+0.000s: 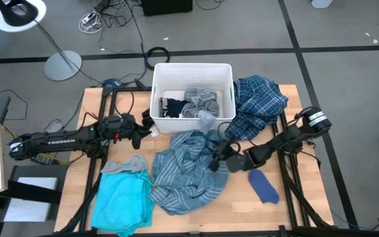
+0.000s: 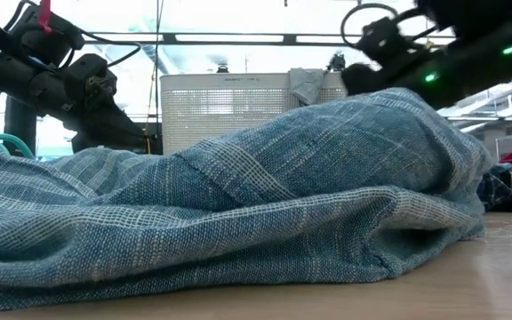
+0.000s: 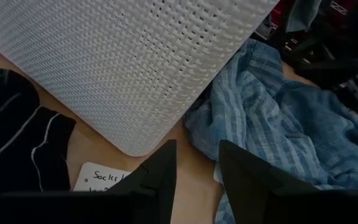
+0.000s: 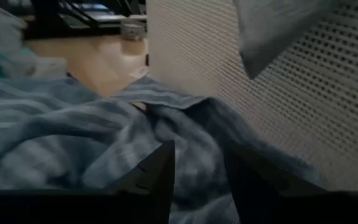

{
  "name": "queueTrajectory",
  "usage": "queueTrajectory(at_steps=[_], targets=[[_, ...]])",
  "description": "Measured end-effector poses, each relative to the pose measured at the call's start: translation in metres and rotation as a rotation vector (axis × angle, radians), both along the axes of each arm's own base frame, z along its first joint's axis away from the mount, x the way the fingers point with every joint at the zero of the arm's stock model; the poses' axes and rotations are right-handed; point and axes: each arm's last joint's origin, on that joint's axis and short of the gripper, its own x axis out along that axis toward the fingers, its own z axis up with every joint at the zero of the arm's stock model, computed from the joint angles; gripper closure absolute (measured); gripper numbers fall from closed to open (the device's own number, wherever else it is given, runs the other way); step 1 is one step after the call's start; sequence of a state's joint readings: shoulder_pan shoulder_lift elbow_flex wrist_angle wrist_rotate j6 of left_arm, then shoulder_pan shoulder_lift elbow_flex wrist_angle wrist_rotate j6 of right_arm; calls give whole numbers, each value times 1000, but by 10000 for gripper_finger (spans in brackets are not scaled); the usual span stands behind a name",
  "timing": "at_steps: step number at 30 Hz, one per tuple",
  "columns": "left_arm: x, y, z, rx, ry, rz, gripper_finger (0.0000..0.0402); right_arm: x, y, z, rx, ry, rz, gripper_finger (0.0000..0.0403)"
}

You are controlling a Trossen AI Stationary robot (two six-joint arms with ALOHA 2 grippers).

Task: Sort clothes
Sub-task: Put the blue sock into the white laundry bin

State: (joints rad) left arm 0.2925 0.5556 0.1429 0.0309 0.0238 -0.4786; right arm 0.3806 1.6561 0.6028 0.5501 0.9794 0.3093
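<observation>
Your right gripper (image 1: 218,160), fingers apart and empty, hovers directly over the striped shirt (image 1: 186,168) at mid-table. It's nearer than the left gripper (image 1: 143,133), which waits parted beside the bin (image 1: 191,68).

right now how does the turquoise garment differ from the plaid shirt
The turquoise garment is plain and bright; the plaid shirt is navy with white checks. The turquoise garment lies at the table's front left corner, well away from the white bin; the plaid shirt sits bunched against the bin's right side. A grey piece overlaps the turquoise garment's top edge; nothing overlaps the plaid shirt. Both are outside the bin.
</observation>
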Motion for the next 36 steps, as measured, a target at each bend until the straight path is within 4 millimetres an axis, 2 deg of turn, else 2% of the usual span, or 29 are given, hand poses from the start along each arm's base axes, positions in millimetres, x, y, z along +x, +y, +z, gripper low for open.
queueTrajectory(at_steps=[6,10,15,19,21,25,30,33,36], targets=[[0,0,0,1,-1,0,275,17,-17,10,-63,18,-45,264],[0,0,0,2,-1,-1,275,27,-28,26,-106,2,-70,271],[0,0,0,2,0,-2,275,45,-35,49,-176,-5,-77,305],[0,0,0,2,-1,-4,275,63,-35,82,-304,26,-74,378],[0,0,0,1,0,-6,275,72,-39,104,-405,68,-86,393],[0,0,0,1,-1,-5,275,88,-63,150,-527,100,-164,377],[0,0,0,1,0,-5,275,94,-112,205,-450,-55,-391,375],[0,0,0,1,0,-5,275,93,-135,225,-379,-150,-476,374],[0,0,0,-1,0,-9,275,94,-146,234,-306,-153,-486,362]])
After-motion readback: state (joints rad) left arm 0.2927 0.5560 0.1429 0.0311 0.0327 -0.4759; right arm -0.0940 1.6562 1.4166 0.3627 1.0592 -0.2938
